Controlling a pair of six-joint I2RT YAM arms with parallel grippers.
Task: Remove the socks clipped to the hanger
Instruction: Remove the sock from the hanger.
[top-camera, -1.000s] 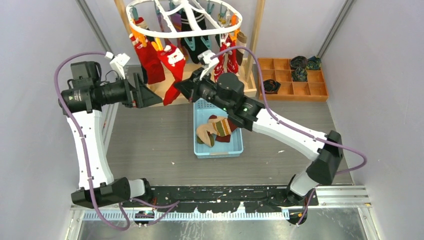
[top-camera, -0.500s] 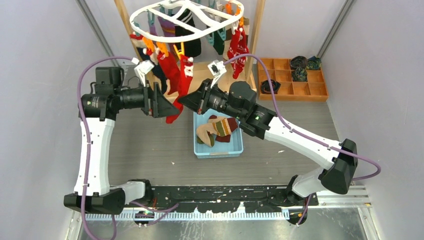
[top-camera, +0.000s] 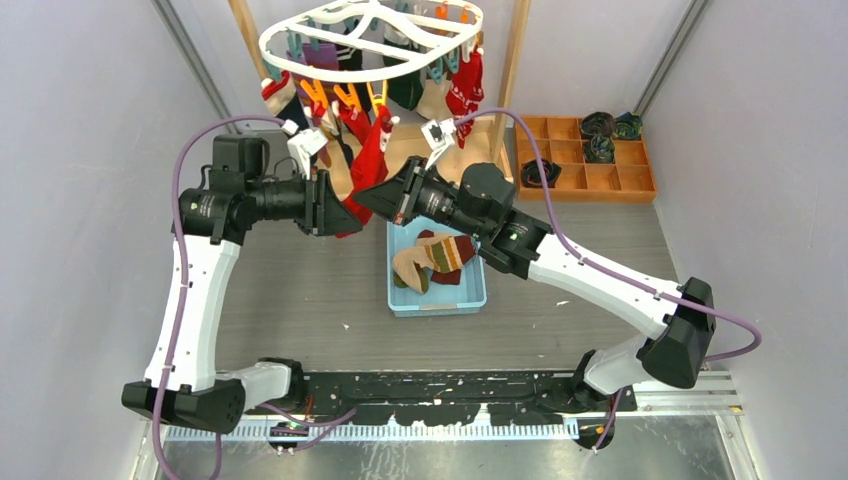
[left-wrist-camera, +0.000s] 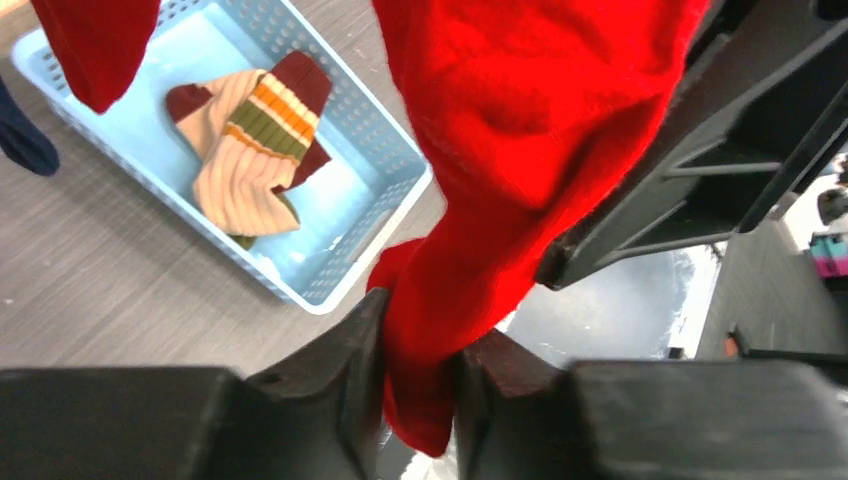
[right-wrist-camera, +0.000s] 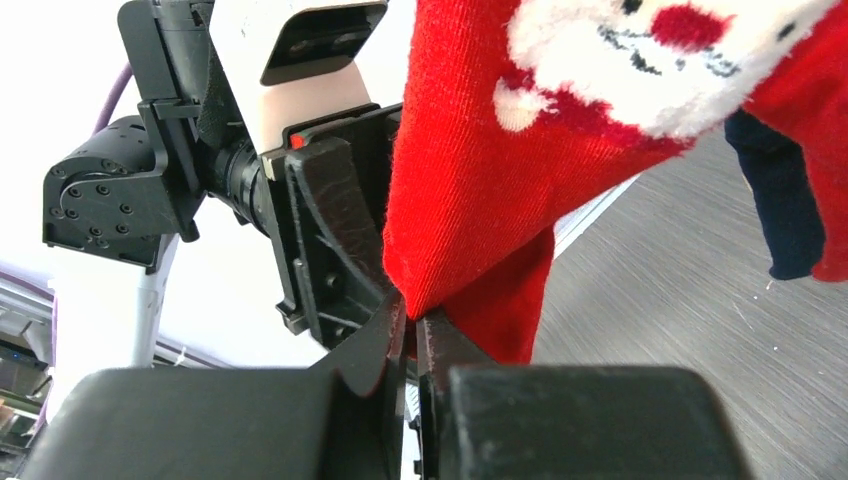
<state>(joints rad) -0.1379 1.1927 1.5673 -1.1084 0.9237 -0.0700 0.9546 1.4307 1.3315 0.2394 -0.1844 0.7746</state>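
The white oval hanger (top-camera: 300, 38) hangs at the back with several socks clipped under it, red, navy and dark green. A red sock (top-camera: 368, 160) with a white pattern hangs lowest at the front. In the left wrist view my left gripper (left-wrist-camera: 420, 370) is shut on the toe end of this red sock (left-wrist-camera: 520, 150). My right gripper (right-wrist-camera: 410, 318) pinches a fold of the red sock (right-wrist-camera: 470, 180) between nearly touching tips. From above, the left gripper (top-camera: 338, 206) and right gripper (top-camera: 362, 196) meet at the sock from either side.
A light blue basket (top-camera: 475, 300) below the grippers holds beige and striped socks (top-camera: 432, 258). A wooden compartment tray (top-camera: 600, 180) with rolled dark socks stands at the back right. Wooden posts (top-camera: 512, 70) flank the hanger. A navy sock (right-wrist-camera: 785, 200) hangs beside the red one.
My left arm swung right to the red sock and its jaws closed on the toe. The hanger turned and shifted forward. My right gripper stayed on the sock.
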